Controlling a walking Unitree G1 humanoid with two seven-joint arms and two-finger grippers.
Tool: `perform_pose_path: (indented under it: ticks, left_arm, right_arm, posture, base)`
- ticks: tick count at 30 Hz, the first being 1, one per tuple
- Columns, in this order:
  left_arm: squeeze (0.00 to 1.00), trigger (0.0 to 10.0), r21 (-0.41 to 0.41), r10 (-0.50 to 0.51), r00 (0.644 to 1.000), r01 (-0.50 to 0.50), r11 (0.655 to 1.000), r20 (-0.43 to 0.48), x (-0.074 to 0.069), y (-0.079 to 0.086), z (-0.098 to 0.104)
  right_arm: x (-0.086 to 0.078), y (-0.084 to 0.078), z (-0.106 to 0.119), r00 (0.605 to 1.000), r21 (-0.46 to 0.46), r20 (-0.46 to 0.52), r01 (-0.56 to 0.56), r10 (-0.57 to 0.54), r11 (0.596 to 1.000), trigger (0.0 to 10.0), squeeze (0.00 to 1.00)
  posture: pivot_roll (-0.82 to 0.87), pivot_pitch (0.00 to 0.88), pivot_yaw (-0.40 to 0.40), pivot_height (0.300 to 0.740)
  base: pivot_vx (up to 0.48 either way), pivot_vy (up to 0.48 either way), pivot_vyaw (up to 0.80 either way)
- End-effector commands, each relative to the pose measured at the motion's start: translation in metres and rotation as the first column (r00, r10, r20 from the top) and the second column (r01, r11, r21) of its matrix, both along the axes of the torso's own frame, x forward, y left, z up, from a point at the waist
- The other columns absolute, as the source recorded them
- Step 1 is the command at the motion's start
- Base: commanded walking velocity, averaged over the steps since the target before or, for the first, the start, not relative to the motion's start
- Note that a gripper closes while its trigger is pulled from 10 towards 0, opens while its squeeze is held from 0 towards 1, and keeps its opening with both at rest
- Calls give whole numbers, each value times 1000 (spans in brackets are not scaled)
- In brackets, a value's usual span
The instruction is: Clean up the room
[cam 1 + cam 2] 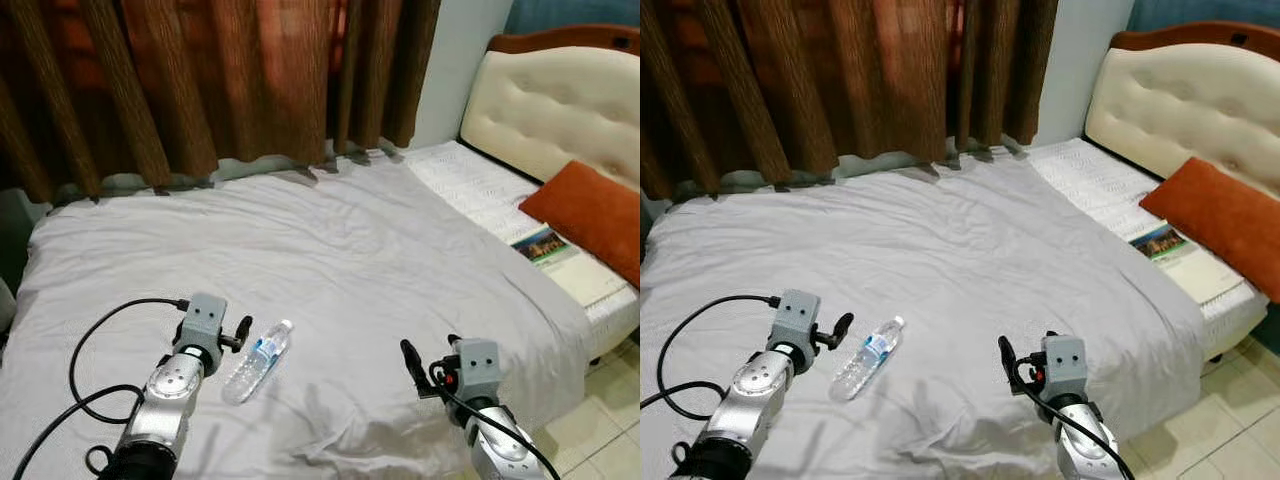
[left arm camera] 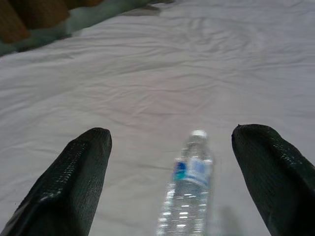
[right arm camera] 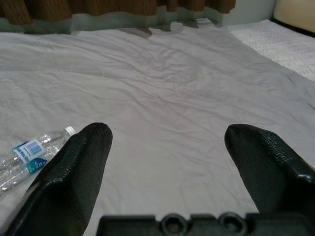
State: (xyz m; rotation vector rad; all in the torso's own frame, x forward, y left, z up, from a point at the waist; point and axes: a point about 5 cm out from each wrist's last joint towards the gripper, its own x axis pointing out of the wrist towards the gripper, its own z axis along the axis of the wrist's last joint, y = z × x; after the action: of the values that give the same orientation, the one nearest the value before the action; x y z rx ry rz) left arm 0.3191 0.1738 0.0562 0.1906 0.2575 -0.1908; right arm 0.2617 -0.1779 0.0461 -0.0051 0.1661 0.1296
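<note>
On the left, the left gripper (image 2: 170,182) hovers well above the grey bedspread (image 1: 330,250) with its fingers (image 2: 69,182) spread wide — in its wrist view the clear plastic water bottle (image 1: 257,361) lies right between them, cap pointing away from the wrist. The bottle rests on its side on the bed, just beside that gripper and on its inner side, label around its upper part.

It looks empty or nearly so (the body is see-through and no liquid line can be made out), so I judge it light, thin-walled and easy to dent. Being smooth and round, it may roll or slide on the soft, wrinkled cover when pushed. The best hold is probably across the middle of the body, near the label, with a gentle squeeze — the cap end is too narrow for a sure grip.

Further right, the right gripper (image 3: 167,167) hangs over bare bedspread, well apart from the bottle, its fingers also held wide and holding nothing. Beyond it, toward the headboard (image 1: 550,100), an orange pillow (image 1: 590,215) lies on the mattress with a book (image 1: 543,245) touching its near edge
</note>
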Motion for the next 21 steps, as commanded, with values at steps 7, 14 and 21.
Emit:
perform_pose_path:
  ticks: [7, 14, 21]
  left_arm:
    - [0, 10000, 25, -27, 999, 27, 999, 18, 3, -10, 3]
    - [0, 10000, 43, -24, 1000, 23, 999, 7, 4, -10, 3]
    - [0, 10000, 49, -27, 1000, 27, 998, 9, 6, -13, 5]
  right_arm:
    - [0, -4, 4, 1000, 3, 12, 13, -13, 1000, 10000, 0]
    - [-2, -5, 3, 1000, 9, 5, 18, -18, 1000, 10000, 0]
    - [-4, -9, 2, 999, 20, -9, 31, -31, 999, 10000, 0]
  posture:
    - [-43, 0, -14, 740]
    - [-48, 0, -11, 740]
    - [-51, 0, -11, 740]
  base:
    - [175, -292, 387]
    - [243, -412, 576]
    - [243, -411, 526]
